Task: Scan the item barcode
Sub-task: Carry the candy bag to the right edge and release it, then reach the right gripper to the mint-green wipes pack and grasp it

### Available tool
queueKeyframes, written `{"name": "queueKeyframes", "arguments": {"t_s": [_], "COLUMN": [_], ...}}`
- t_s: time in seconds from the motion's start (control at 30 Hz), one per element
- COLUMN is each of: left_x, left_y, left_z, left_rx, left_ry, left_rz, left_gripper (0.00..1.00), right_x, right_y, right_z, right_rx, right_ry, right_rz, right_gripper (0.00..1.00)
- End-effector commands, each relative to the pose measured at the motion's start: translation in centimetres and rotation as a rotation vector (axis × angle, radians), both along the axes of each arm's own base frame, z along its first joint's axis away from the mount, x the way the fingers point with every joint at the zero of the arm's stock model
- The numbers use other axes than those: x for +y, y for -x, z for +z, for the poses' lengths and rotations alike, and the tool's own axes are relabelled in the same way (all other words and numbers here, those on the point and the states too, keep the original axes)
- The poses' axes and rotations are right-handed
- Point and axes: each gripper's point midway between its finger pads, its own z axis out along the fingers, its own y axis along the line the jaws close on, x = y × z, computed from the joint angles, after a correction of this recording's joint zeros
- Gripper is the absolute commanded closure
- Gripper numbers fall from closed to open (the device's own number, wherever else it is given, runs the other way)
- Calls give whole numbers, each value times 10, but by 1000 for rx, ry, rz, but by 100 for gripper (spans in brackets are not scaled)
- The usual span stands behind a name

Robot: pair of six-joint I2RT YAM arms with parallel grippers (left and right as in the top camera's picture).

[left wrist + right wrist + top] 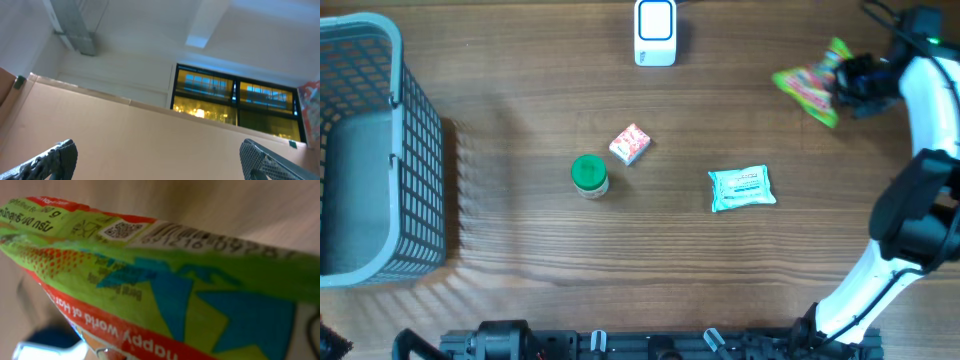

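Finding the left gripper (157,152) spread wide and gripping nothing, tilting up toward a ceiling rather than down at the table (520,250). Reading the overhead view from the left: passing a grey basket (420,150) at nine o'clock, then a green-lidded jar (588,175) and a small pink box (629,144) just left of centre, near each other but apart, then a white scanner (655,32) at twelve o'clock, then a teal packet (741,188) just right of centre. Arriving at two o'clock and seeing the right gripper (848,80) pinching shut on the snack bag (808,85). Noting from the right wrist the barcode (215,240) running along the bag's upper edge beside a square code (120,230), over slightly creased film. Judging the step in hand as setting the bag down at the right, away from the scanner. Probably calling for opening the right gripper to release the bag there.
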Motion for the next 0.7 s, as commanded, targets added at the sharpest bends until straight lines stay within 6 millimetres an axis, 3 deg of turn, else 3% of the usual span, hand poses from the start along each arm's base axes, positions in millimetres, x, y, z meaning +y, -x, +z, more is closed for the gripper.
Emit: {"name": "queueKeyframes", "arguments": {"t_s": [0.0, 0.17, 0.2, 0.23, 0.27, 0.3, 0.4, 0.47, 0.63, 0.67], "left_x": [-2, -2, -2, -2, -2, -2, -2, -2, -2, -2], "left_y": [1, -3, -3, -4, -4, -5, -6, -10, -23, -24], "left_z": [-4, -8, -9, -9, -10, -10, -12, -16, -31, -33], "left_rx": [10, 31, 35, 38, 40, 42, 53, 75, 155, 167], "left_ry": [-15, -14, -14, -14, -14, -14, -14, -14, 3, 18], "left_rz": [-4, -4, -4, -4, -4, -4, -4, -4, -21, -36], "left_gripper": [0, 0, 0, 0, 0, 0, 0, 0, 0, 0], "right_x": [-91, -154, -164, -171, -174, -174, -165, -158, -119, -101], "right_y": [48, 122, 135, 141, 136, 126, 102, 93, 71, 68], "right_z": [-17, -44, -47, -48, -49, -46, -25, 0, 63, 80], "right_rx": [169, 370, 397, 395, 344, 259, 58, -19, -112, -117], "right_ry": [300, 399, 402, 383, 339, 285, 143, 102, 236, 290], "right_rz": [-138, -283, -305, -293, -228, -141, -17, 3, 156, 204], "right_gripper": [96, 96, 88, 74, 51, 2, 0, 0, 0, 0]}}
